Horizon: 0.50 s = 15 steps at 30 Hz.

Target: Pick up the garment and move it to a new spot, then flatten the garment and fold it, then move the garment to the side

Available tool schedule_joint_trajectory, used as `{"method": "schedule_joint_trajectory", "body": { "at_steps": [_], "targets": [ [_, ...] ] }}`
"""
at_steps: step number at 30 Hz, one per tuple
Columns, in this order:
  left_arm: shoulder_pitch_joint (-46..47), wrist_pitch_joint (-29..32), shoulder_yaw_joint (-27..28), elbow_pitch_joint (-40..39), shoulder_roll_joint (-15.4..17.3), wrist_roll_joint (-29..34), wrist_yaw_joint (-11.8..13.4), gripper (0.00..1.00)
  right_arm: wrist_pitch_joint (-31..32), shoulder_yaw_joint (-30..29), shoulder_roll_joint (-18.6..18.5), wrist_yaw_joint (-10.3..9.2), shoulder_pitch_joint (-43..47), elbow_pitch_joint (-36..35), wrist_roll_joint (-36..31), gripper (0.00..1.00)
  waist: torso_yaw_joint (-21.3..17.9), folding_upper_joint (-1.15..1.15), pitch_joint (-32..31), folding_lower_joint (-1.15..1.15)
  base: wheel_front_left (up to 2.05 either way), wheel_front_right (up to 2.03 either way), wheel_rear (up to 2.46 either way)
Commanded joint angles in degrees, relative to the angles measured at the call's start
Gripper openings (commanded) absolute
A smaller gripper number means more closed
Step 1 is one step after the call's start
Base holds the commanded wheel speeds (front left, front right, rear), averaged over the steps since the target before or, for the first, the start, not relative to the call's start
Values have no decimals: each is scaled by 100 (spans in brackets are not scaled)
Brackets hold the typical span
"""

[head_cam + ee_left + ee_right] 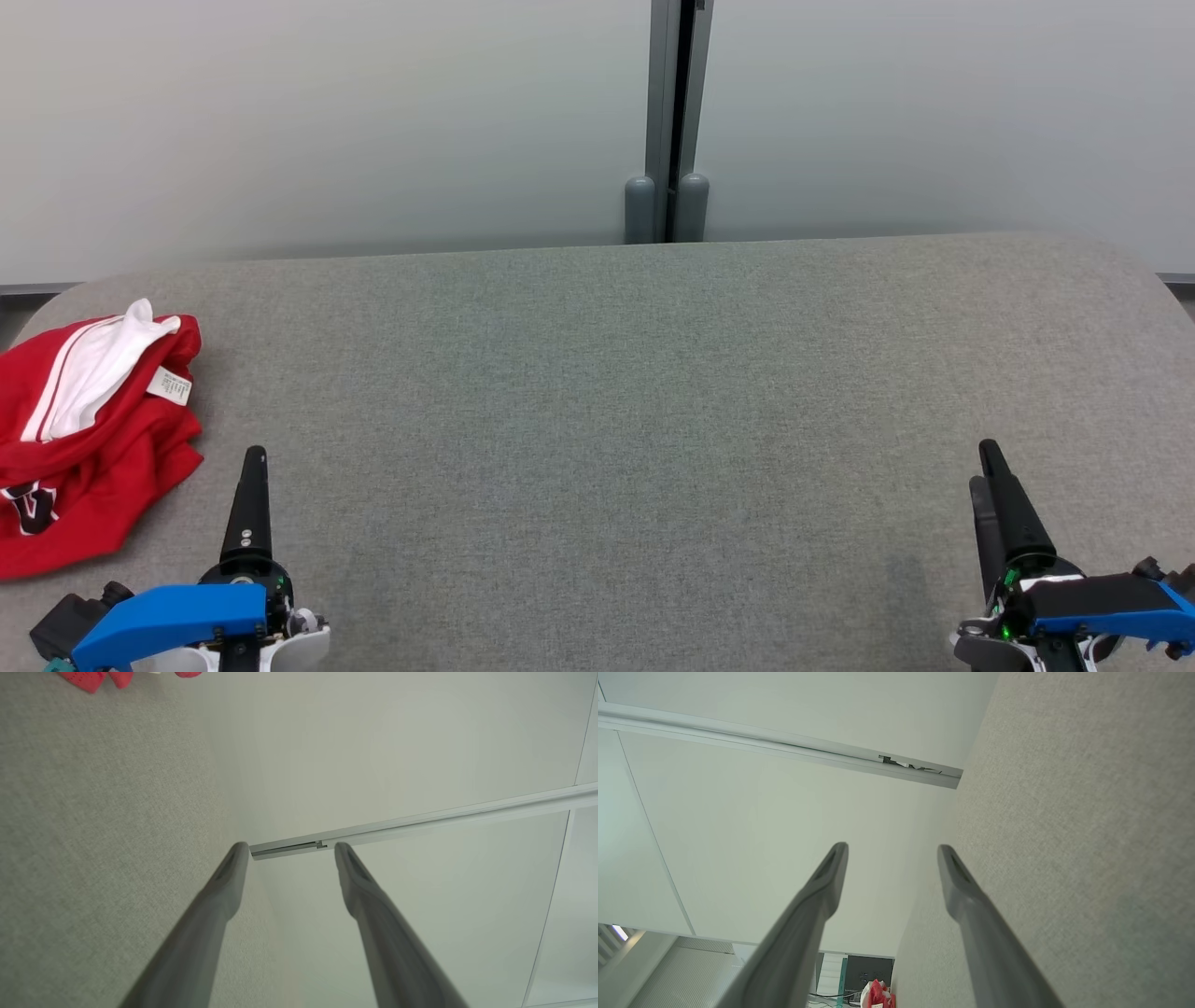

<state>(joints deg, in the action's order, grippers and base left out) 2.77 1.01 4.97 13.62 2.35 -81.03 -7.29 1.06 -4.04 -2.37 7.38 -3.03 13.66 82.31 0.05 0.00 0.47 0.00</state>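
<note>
Jaws wide and empty, both arms | garment (89, 439) lies crumpled at left edge of tabletop (597, 392), just left of left jaws, well apart from right jaws | left nearer

a wide table (597, 420) covered in grey woven cloth, with rounded far corners, stretches across the head view, its far edge close against a pale wall. most of the surface is bare, the weave even and flat. one thing lies on it: a red garment (103, 448), crumpled in a loose heap at the table's left end, near the far left corner, its left part cut off by the picture's edge. a white panel with a thin red stripe shows on top of the heap, a small white label (171, 385) sits on its right side, and part of a dark and white print shows near its lower left.
</note>
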Motion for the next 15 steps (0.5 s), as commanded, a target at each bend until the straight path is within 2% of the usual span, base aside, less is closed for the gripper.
{"method": "schedule_joint_trajectory", "body": {
  "at_steps": [1, 15],
  "targets": [
    [198, -70, 14, -177, 42, 298, 40, 100, -74, 25, -32, 5, -51, -156, -212, 100, -1, 0, 3, 0, 0, 0, 0],
    [127, -383, -112, -500, 49, 1975, 359, 100, -386, 116, -40, 7, 12, -311, -1725, 100, 0, 0, 8, 0, 0, 0, 0]
  ]
}}
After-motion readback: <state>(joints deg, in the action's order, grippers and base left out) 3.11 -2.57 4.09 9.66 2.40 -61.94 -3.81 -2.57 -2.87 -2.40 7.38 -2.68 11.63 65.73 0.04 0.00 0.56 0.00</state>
